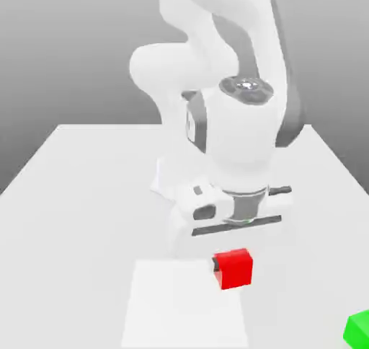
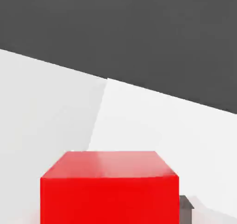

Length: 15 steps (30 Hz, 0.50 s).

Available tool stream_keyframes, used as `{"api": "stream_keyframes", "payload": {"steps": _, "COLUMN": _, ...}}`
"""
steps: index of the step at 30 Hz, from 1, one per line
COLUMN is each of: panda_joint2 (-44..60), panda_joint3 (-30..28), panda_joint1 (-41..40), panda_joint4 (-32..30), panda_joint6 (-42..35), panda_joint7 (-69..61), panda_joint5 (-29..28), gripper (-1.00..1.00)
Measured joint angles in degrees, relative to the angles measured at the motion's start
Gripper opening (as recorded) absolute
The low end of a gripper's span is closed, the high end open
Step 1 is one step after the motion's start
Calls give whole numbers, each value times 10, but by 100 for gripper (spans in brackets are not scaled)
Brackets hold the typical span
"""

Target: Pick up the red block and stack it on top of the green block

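Note:
The red block (image 1: 234,268) sits directly under the white hand, and my gripper (image 1: 232,263) is shut on it. One dark fingertip (image 1: 215,262) presses against the side of the cube that faces the exterior view's left. In the hand view the red block (image 2: 109,190) looms very close, with a dark fingertip (image 2: 186,208) against one side. The green block (image 1: 358,328) lies on the table at the exterior view's far right, near the front edge, well apart from the red one and cut off by the frame.
The white table (image 1: 79,196) carries a paler rectangular patch (image 1: 180,308) just beside and below the red block. The arm's bulky white body (image 1: 230,138) rises behind the gripper. The table ends against a dark backdrop (image 2: 139,28).

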Motion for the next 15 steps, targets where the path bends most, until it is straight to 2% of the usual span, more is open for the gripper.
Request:
{"api": "stream_keyframes", "payload": {"steps": 8, "panda_joint2": 92, "panda_joint3": 67, "panda_joint1": 76, "panda_joint4": 167, "panda_joint6": -77, "panda_joint7": -27, "panda_joint5": -28, "gripper": -100}}
{"api": "stream_keyframes", "payload": {"steps": 12, "panda_joint2": 163, "panda_joint3": 63, "panda_joint1": 102, "panda_joint4": 199, "panda_joint6": -41, "panda_joint7": -17, "panda_joint5": -53, "gripper": -100}}
{"api": "stream_keyframes", "payload": {"steps": 13, "panda_joint2": 179, "panda_joint3": 58, "panda_joint1": 107, "panda_joint4": 201, "panda_joint6": -26, "panda_joint7": -13, "panda_joint5": -59, "gripper": 100}}
{"api": "stream_keyframes", "payload": {"steps": 15, "panda_joint2": 179, "panda_joint3": 58, "panda_joint1": 107, "panda_joint4": 201, "panda_joint6": -26, "panda_joint7": -13, "panda_joint5": -59, "gripper": 100}}
